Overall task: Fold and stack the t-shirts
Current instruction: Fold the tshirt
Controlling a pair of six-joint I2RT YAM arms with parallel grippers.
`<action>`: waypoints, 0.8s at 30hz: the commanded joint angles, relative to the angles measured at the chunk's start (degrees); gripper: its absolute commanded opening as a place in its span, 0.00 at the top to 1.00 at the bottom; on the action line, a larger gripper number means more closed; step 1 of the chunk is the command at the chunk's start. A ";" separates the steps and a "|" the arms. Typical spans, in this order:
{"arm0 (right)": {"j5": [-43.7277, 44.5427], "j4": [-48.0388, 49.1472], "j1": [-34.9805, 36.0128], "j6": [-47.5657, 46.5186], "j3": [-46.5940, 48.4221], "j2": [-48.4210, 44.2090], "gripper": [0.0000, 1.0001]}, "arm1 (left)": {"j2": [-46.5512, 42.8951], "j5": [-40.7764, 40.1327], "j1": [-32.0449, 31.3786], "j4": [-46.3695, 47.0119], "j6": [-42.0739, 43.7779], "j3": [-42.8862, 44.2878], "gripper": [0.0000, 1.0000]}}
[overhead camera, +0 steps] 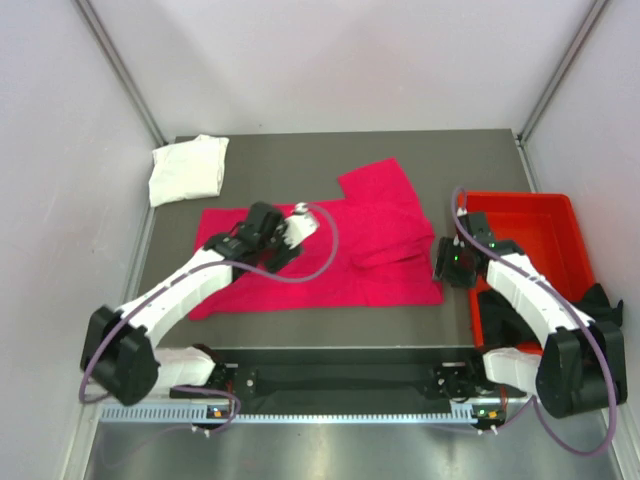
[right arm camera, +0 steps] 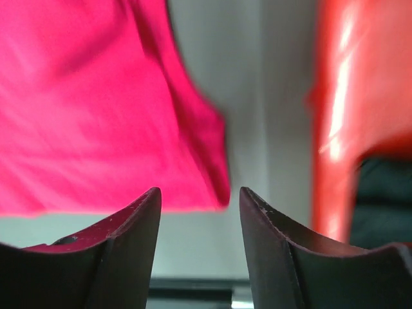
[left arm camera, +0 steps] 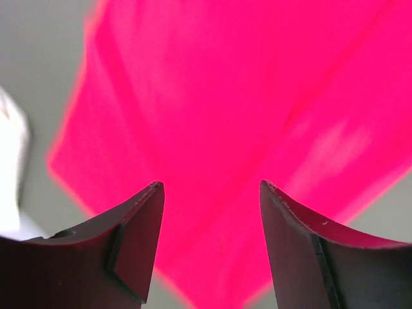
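On the desk (overhead camera: 470,160), our big pink t-shirt (overhead camera: 340,265) lies spread out in the middle, not folded yet. The small white t-shirt (overhead camera: 187,168) sits folded at the upper left. So we think one is done, and folding the pink one is left. Our left tool (left arm camera: 211,188) is open over the pink cloth. Our right tool (right arm camera: 200,190) is open too, holding nothing.

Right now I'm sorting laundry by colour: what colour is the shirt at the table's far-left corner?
The t-shirt is white, clearest in the top external view.
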 commanded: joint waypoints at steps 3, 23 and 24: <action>-0.94 -3.40 7.50 7.51 -4.88 -5.40 0.48 | -12.12 -2.10 7.49 -14.77 8.15 -10.60 0.34; 7.33 4.25 11.47 20.08 -12.70 -6.10 0.51 | -16.80 -2.10 8.11 -14.77 8.15 -34.88 0.34; 7.24 4.07 11.56 20.70 -12.27 -6.63 0.51 | -16.80 -2.10 8.11 -14.77 8.15 -34.88 0.34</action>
